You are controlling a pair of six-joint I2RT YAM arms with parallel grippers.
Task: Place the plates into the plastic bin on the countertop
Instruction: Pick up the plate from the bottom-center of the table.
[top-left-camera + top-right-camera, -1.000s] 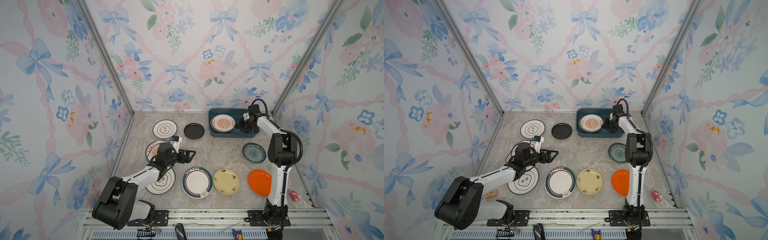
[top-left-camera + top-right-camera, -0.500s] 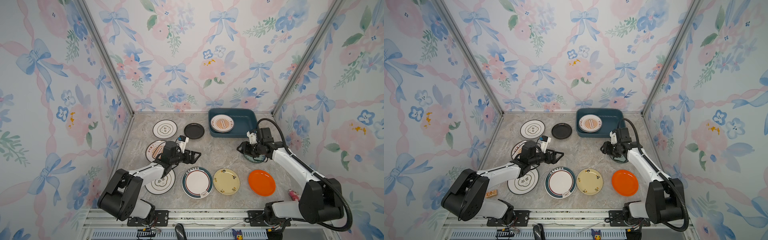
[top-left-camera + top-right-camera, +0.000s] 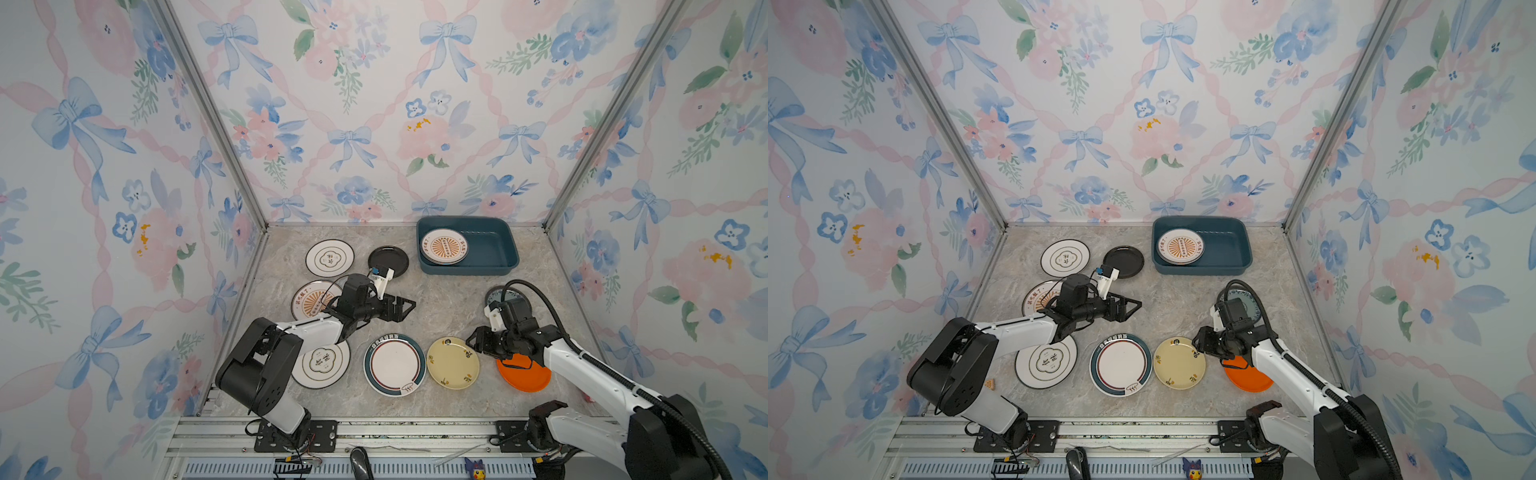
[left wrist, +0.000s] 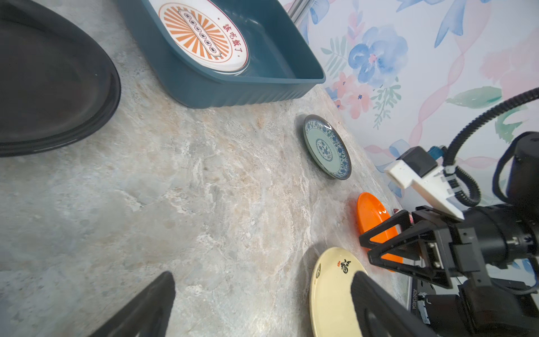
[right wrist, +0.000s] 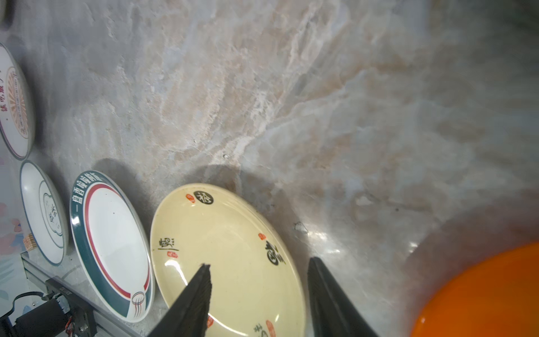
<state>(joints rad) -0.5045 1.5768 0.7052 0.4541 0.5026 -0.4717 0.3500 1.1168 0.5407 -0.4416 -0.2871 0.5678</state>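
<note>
The teal plastic bin [image 3: 465, 269] stands at the back right of the countertop [image 3: 440, 303] and holds a sunburst plate [image 3: 444, 247]. My right gripper [image 5: 259, 262] is open, low over the right rim of the pale yellow plate [image 3: 453, 363]; one finger is over the plate, the other outside its rim. My left gripper [image 3: 409, 305] is open wide above bare marble in the middle. The orange plate [image 3: 525, 376] lies partly under the right arm, and the blue-green plate [image 4: 326, 147] lies behind it.
Also on the countertop are a black plate [image 3: 388, 261], two gold-emblem plates [image 3: 329, 258] [image 3: 322, 362], a teal-rimmed plate [image 3: 395, 365] and a sunburst plate [image 3: 311, 300] partly under the left arm. Papered walls enclose three sides. A metal rail [image 3: 395, 428] runs along the front.
The right arm has left the bin, passed the blue-green plate and come forward to the yellow plate. The left gripper has slid right toward the middle of the countertop.
</note>
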